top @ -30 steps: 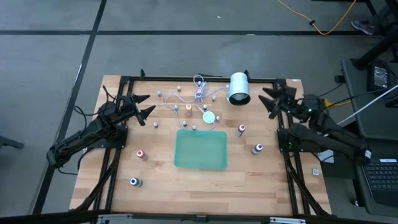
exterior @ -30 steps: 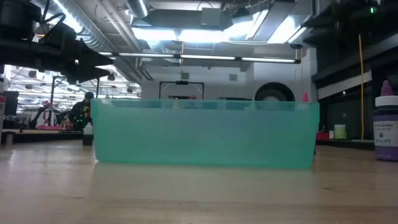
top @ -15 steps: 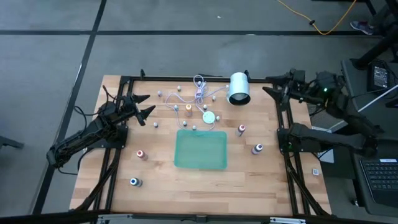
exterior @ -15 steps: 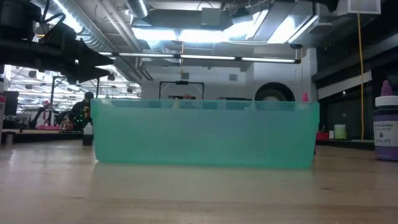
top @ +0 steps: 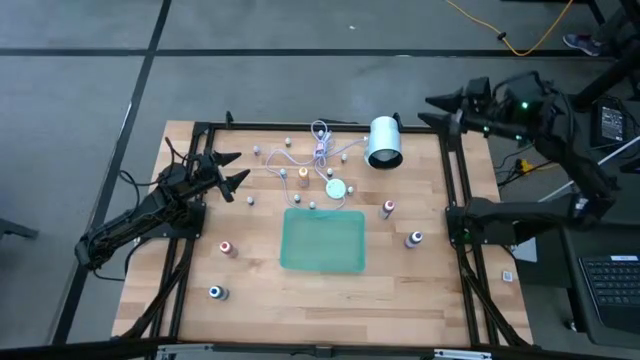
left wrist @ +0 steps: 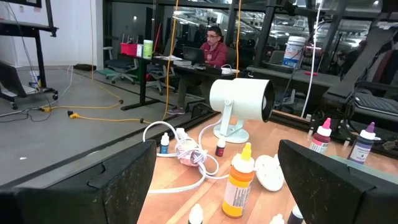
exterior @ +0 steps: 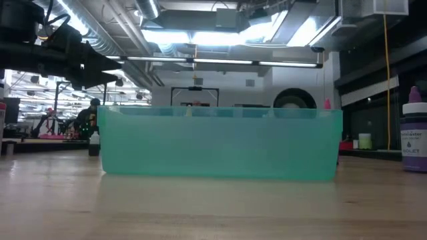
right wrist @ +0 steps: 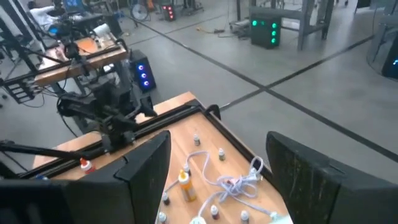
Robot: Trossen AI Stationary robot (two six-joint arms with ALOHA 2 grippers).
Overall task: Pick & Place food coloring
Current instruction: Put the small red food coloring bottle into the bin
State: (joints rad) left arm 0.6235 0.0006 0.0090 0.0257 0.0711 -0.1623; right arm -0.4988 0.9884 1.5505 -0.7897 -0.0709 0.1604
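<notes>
Several tiny food coloring bottles stand upright on the wooden table: orange, pink-topped, violet, red-topped and blue. The green tray sits mid-table. My left gripper hovers open near the table's left side, and its wrist view looks at the orange bottle. My right gripper is open and raised over the far right corner, with the table below it. In the low view the violet bottle stands to the right of the tray.
A large white cylinder on a stand sits near the far edge. A white disc on a coiled thin cable lies beyond the tray, among tiny white-capped bottles. A black frame edges the table. A person sits at a desk.
My right arm has lifted higher beside the table's right edge and swung toward the far edge, and its gripper now sits high over the far right corner. The bottles and the tray have not moved.
</notes>
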